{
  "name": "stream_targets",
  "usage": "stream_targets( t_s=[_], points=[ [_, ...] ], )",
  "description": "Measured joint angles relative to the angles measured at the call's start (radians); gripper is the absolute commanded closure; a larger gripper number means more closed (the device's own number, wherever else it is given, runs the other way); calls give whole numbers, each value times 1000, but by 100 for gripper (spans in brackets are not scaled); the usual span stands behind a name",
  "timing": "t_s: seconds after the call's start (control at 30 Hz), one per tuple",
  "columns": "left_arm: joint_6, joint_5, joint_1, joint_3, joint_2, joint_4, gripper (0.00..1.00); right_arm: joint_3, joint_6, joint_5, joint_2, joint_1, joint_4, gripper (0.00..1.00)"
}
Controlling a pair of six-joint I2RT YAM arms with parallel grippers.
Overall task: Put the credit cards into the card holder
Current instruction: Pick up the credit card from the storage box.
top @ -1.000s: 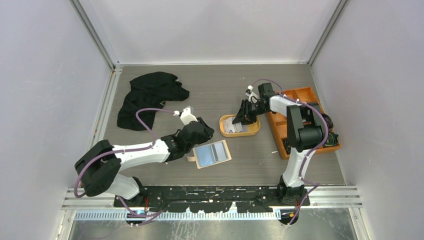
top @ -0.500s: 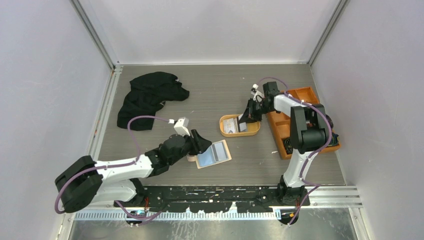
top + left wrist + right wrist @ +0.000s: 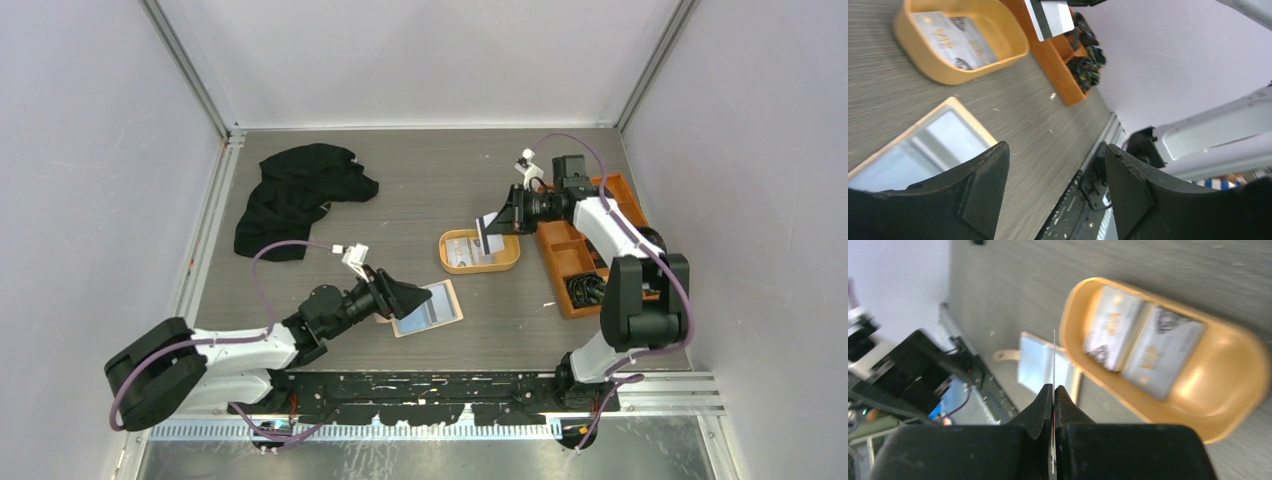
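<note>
The card holder (image 3: 430, 308) lies open on the table, pale blue-grey inside up; it also shows in the left wrist view (image 3: 923, 145) and the right wrist view (image 3: 1034, 361). My left gripper (image 3: 408, 298) is open and empty, its jaws (image 3: 1053, 155) high over the holder. My right gripper (image 3: 494, 226) is shut on one credit card (image 3: 487, 233), held edge-on (image 3: 1053, 357) in the air above the orange oval tray (image 3: 508, 262). Two more credit cards (image 3: 1160, 355) lie flat in that tray (image 3: 1013, 47).
An orange compartmented box (image 3: 560, 240) holding dark items stands right of the tray. A black cloth (image 3: 300, 190) lies bunched at the back left. The table's front rail (image 3: 430, 385) runs in front of the holder's near side.
My right gripper has lifted a card out of the oval tray and drawn back to the right. My left arm has risen a little, opening its gripper wider above the card holder.
</note>
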Motion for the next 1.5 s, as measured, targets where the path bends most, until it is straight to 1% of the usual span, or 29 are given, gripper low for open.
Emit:
stream_targets(
  t_s=[0.1,0.17,0.27,0.4,0.5,0.63,0.77,0.97,1.0,1.03,1.1,1.13,1.3,1.33,1.37,1.4,1.43,1.5],
  points=[
    [2,73,-6,0,98,161,25,-43,19,-135,-93,13,24,99],
    [4,96,-15,0,155,235,22,-74,51,-202,-149,42,63,99],
    [13,120,-35,1,237,352,22,-132,114,-283,-244,129,145,99],
    [50,127,-44,12,268,430,25,-175,171,-365,-336,218,243,99],
    [76,131,-45,40,271,471,33,-177,192,-401,-347,233,297,99],
    [88,143,-45,80,302,508,42,-186,198,-410,-328,265,316,99],
    [82,164,-45,112,360,513,56,-194,195,-410,-318,289,317,99],
    [76,184,-45,145,378,515,59,-196,185,-410,-318,292,316,99],
    [76,184,-45,146,378,515,61,-196,182,-410,-318,292,316,99],
    [75,184,-45,147,378,515,65,-197,179,-410,-318,292,315,99],
    [69,183,-45,147,378,515,77,-197,169,-410,-318,292,315,99],
    [66,183,-45,147,378,516,82,-197,165,-409,-318,292,315,99],
    [48,181,-45,147,378,520,84,-199,153,-406,-320,292,313,99],
    [46,181,-45,147,378,520,88,-200,151,-406,-321,292,313,99],
    [45,180,-45,147,378,520,97,-203,147,-406,-323,292,313,98],
    [43,180,-45,147,378,520,100,-206,144,-406,-325,292,312,97],
    [39,181,-45,147,378,519,100,-208,140,-407,-327,292,311,92],
    [32,184,-42,147,378,517,100,-208,130,-410,-331,292,309,77]
  ],
)
